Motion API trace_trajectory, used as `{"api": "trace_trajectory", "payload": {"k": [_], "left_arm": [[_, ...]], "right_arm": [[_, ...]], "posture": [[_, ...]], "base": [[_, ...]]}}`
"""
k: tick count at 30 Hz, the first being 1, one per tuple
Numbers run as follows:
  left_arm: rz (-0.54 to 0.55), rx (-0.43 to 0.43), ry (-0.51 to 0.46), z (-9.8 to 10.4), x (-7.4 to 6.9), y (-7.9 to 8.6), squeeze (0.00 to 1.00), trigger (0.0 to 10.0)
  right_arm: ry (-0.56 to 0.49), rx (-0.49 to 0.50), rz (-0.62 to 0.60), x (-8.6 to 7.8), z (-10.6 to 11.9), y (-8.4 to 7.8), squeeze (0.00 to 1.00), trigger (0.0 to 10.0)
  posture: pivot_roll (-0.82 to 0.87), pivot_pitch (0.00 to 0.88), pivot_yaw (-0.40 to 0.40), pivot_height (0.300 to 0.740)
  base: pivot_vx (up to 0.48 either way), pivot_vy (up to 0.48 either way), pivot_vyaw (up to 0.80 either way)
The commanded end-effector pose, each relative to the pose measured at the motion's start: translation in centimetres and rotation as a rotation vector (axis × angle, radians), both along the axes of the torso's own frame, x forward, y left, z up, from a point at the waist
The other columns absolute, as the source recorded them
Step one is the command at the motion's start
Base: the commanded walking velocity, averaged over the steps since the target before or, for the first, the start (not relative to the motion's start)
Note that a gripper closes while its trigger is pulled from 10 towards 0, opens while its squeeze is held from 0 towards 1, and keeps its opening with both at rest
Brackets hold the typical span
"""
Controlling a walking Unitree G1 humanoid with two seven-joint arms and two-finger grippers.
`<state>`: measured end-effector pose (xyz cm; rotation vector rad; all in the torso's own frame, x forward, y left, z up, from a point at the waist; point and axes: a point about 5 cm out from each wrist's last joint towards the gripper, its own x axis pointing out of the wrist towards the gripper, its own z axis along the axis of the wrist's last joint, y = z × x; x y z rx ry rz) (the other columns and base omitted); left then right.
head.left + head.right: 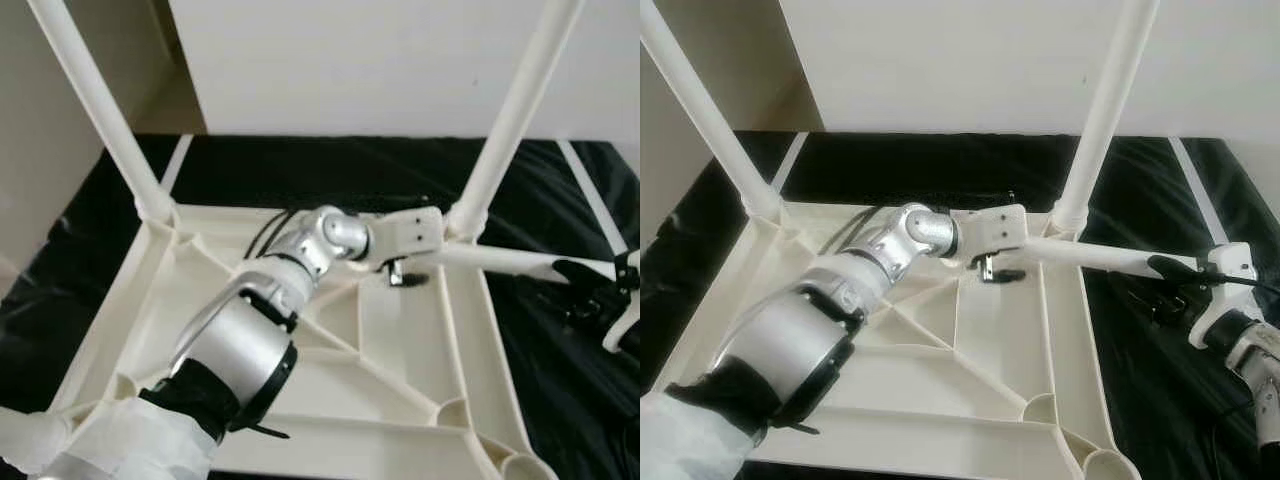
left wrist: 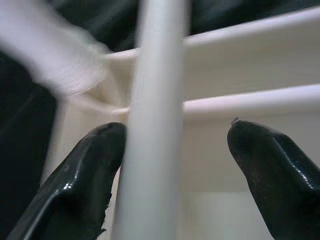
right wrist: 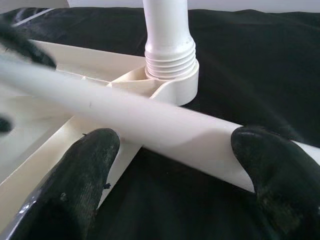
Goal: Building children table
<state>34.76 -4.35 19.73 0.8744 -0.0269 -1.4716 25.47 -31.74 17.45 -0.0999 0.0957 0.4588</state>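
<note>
Lying upside down on a black sheet (image 1: 560, 400), the white plastic table top (image 1: 330, 340) already carries two screwed-in legs, the far-left leg (image 1: 100, 110) and the far-right leg (image 1: 515, 110), both standing upright in their corner sockets. By that count the build looks about half done: the near-right socket (image 1: 1102, 465) is open, and the near-left corner is hidden behind the left arm.

A third, loose leg (image 1: 1090, 257) lies across the table's right rim, just beside the far-right socket, with a gripper at each end. The left gripper (image 1: 405, 272) straddles its inner end, fingers apart, one finger (image 2: 85, 170) touching the tube (the other stands clear). The right gripper (image 1: 1175, 272) brackets the outer end over the sheet, fingers spread wide and not clamped.

Head views give the layout; the right wrist view alone shows the far-right leg's threaded collar (image 3: 170, 60) seated in its socket.
</note>
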Motion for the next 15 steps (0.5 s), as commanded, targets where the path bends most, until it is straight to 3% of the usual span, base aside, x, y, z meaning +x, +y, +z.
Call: {"api": "trace_trajectory", "payload": {"k": [1, 15], "left_arm": [[-0.053, 0.039, 0.017, -0.60, -0.48, -0.08, 0.00, 10.0], [-0.112, 0.111, 0.025, -1.57, -0.85, 0.46, 0.00, 10.0]], "right_arm": [[0.008, -0.007, -0.005, -0.19, 0.12, -0.24, 0.00, 10.0], [0.009, 0.006, 0.015, -0.24, 0.32, -0.18, 0.00, 10.0]], "posture": [[-0.08, 0.130, 0.039, 0.740], [-0.08, 0.132, 0.038, 0.740]], "base": [[0.000, 0.000, 0.00], [0.000, 0.000, 0.00]]}}
